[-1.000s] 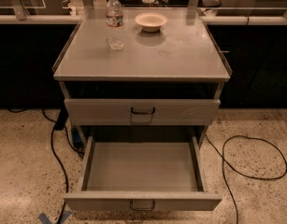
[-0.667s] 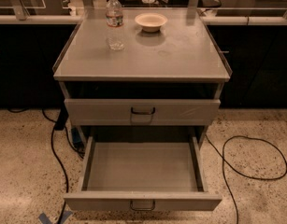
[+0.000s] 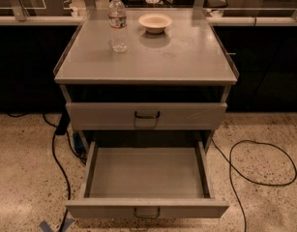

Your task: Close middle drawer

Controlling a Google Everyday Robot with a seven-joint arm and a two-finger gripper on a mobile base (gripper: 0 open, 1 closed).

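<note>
The middle drawer [image 3: 145, 175] is pulled far out toward the camera at the bottom of the view, its wide grey tray empty. Its low flat front [image 3: 191, 209] carries a small dark loop handle [image 3: 147, 212] at the centre. Above it, the taller-fronted top drawer [image 3: 191, 116] sits pushed in, with its own handle [image 3: 147, 115]. The gripper is out of view, and no part of the arm shows.
On the grey cabinet top [image 3: 186, 57] stand a clear water bottle [image 3: 118, 23] and a pale bowl [image 3: 155, 22]. Black cables lie on the speckled floor at the right [image 3: 264, 180] and left [image 3: 58, 168]. Dark counters run behind the cabinet.
</note>
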